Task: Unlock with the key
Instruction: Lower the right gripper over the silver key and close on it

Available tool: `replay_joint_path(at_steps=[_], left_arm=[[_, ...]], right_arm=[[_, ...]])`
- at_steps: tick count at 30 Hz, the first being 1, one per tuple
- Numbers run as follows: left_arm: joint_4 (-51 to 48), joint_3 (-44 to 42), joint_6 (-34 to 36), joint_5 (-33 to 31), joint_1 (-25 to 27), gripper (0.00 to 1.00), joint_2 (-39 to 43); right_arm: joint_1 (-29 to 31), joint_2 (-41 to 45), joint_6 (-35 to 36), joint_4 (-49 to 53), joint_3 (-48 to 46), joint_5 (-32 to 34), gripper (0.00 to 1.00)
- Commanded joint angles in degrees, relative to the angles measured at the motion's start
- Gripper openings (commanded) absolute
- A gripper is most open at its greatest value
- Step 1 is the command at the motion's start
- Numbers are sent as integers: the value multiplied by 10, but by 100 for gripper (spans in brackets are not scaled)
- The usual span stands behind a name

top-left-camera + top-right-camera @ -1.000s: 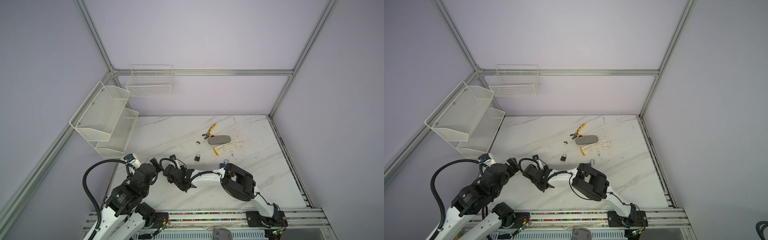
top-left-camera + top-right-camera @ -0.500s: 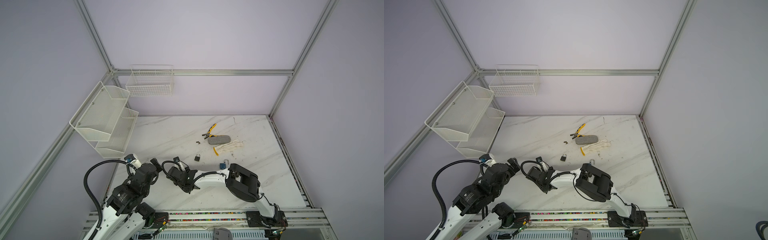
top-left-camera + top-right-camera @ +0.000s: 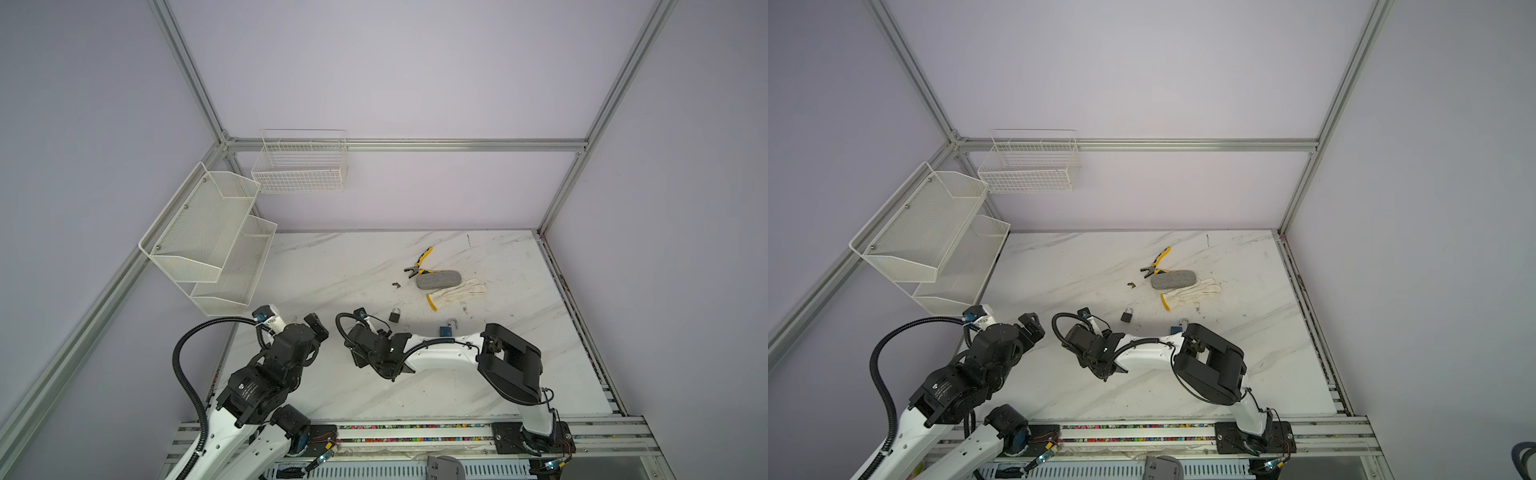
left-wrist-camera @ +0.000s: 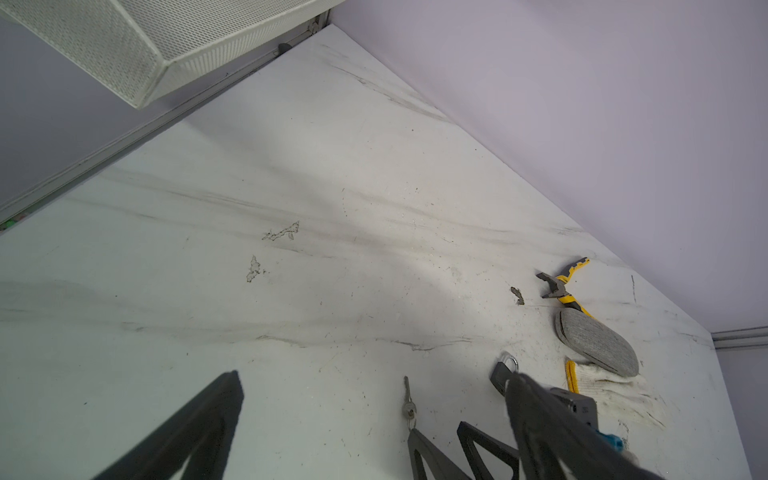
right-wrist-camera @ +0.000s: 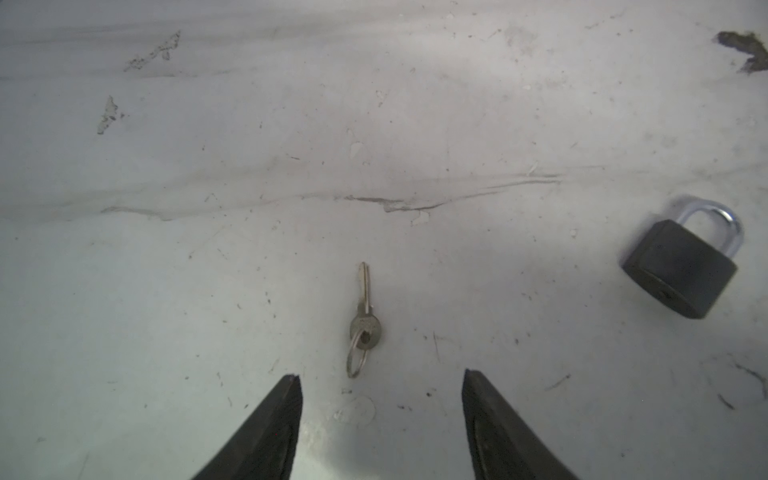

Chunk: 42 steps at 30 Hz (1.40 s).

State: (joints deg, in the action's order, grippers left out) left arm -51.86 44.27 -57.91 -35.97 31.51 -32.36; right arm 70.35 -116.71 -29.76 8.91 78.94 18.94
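A small silver key (image 5: 365, 320) on a ring lies flat on the marble table (image 5: 374, 124), just ahead of my right gripper (image 5: 380, 376). That gripper is open and low over the table, with nothing between its fingers. The key (image 4: 408, 401) also shows in the left wrist view, in front of the right gripper's fingertips (image 4: 417, 436). A black padlock (image 5: 681, 266) (image 3: 395, 315) (image 3: 1128, 315) with its shackle closed lies off to one side. A blue padlock (image 3: 447, 330) sits beside the right forearm. My left gripper (image 4: 374, 376) hangs wide open and empty, left of the key.
Yellow-handled pliers (image 3: 419, 266), a grey oval pad (image 3: 439, 279) and a white glove (image 3: 459, 291) lie behind the padlocks. A small dark scrap (image 3: 396, 284) lies nearby. White mesh shelves (image 3: 208, 245) and a wire basket (image 3: 299, 166) hang on the left and back walls.
The right arm's elbow and wrist have shifted a little to the right. The left arm has stayed put.
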Motion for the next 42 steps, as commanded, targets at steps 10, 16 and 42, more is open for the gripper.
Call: replay_joint_path(at_steps=[10, 16, 42], left_arm=[[12, -15, 15, 2, -4, 100, 3], [17, -15, 16, 7, -4, 100, -7], [39, -26, 18, 14, -3, 100, -21]], right_arm=[[-11, -41, 26, -9, 24, -8, 44], [-16, -45, 37, -14, 20, -10, 33], [-16, -67, 48, -29, 12, -36, 20]])
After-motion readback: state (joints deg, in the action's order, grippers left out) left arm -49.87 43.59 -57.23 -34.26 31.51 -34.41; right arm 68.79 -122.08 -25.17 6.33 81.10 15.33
